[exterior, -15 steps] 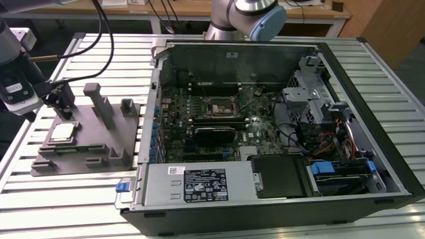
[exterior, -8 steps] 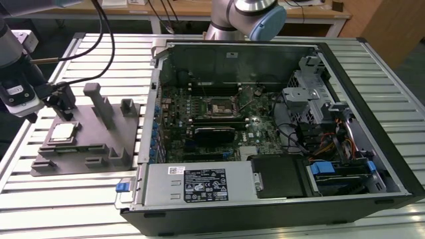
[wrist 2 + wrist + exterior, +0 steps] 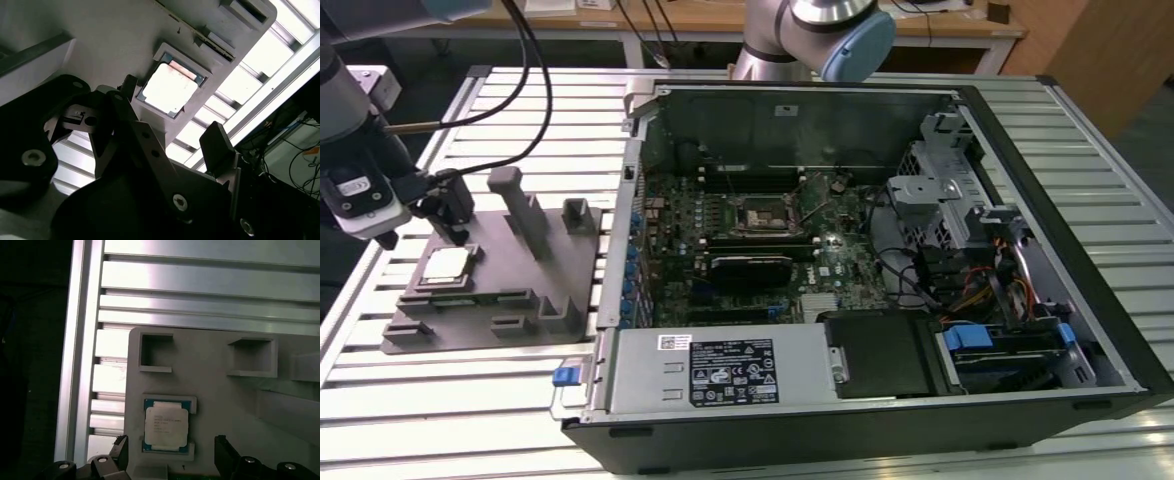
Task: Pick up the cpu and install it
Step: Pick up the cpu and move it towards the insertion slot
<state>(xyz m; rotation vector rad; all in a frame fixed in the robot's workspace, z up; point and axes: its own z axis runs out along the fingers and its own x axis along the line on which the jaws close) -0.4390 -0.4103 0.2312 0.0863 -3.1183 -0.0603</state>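
Exterior view: the cpu (image 3: pixel 447 265) lies flat, silver lid up, in a shallow square recess at the end of the grey fixture block (image 3: pixel 520 290) nearest the exterior view's left. The block stands on the slatted metal table (image 3: pixel 400 400), beside the opened computer case (image 3: pixel 1067 200). The gripper (image 3: pixel 443 228) hangs just above the chip and carries nothing. Inside the case sits the black-framed motherboard socket (image 3: pixel 758 217), and a white-and-black label (image 3: pixel 734 372) covers the power supply, its print too small to read. Second wrist view: the cpu (image 3: pixel 170 87) glares white in its recess, set diagonally in the picture, with the gripper (image 3: pixel 172 115) spread wide and one dark fingertip off either side of the recess, apart from the chip. First wrist view: the cpu (image 3: pixel 166 426) is slightly rectangular, taller than it is wide in the picture, with its edges parallel to those of the fixture block (image 3: pixel 210 390). A thin blue-green rim frames the lid, which carries a few lines of faint print that cannot be read. The fingers of the gripper (image 3: pixel 170 445) straddle the recess, released and touching nothing.
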